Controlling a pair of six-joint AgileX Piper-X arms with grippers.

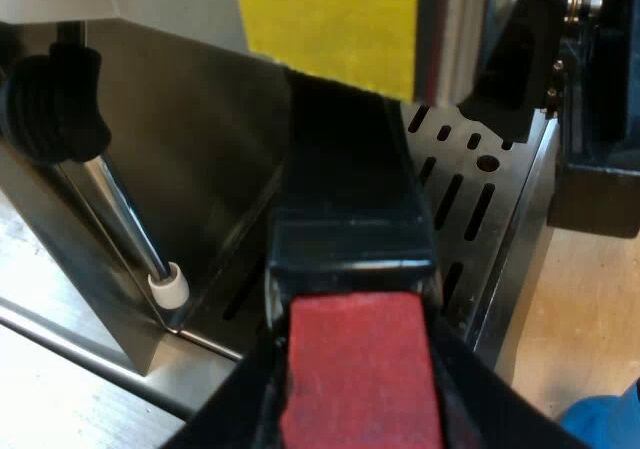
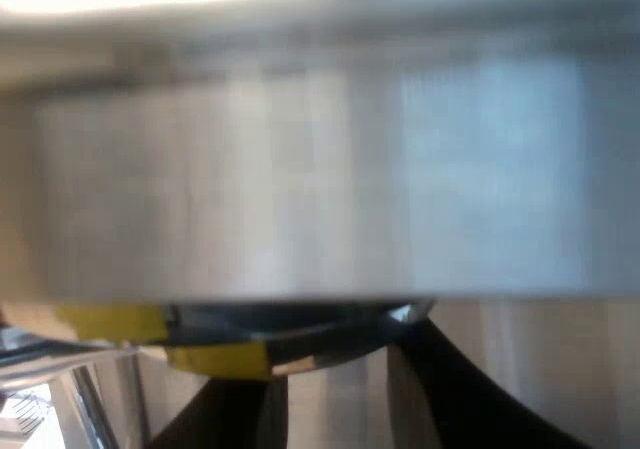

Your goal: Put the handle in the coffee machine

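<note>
Position: the handle [image 1: 345,169] is held level at the front of the machine [image 1: 200,149], above the machine's slotted tray [image 1: 470,184]. Its far end reaches in under the machine's upper body, where the head is hidden. Locking is judged not yet done.

Grip: the left gripper [image 1: 355,409] is clamped on the handle, its fingers [image 1: 470,379] pressed to both sides of the red end [image 1: 360,369].

Handling (judged, not seen): stiff throughout. The metal head is likely heavy, so droop is to be expected from a tail-end hold. The glossy shaft may be slick. Better purchase is expected on the matt red end, and a firm hold will be needed for the twist.

Look: dark, squared, glossy shaft, ridged where the scuffed red end begins.

The right gripper [image 2: 340,399] lies close to a broad pale surface [image 2: 320,189]. Its state cannot be told.
</note>
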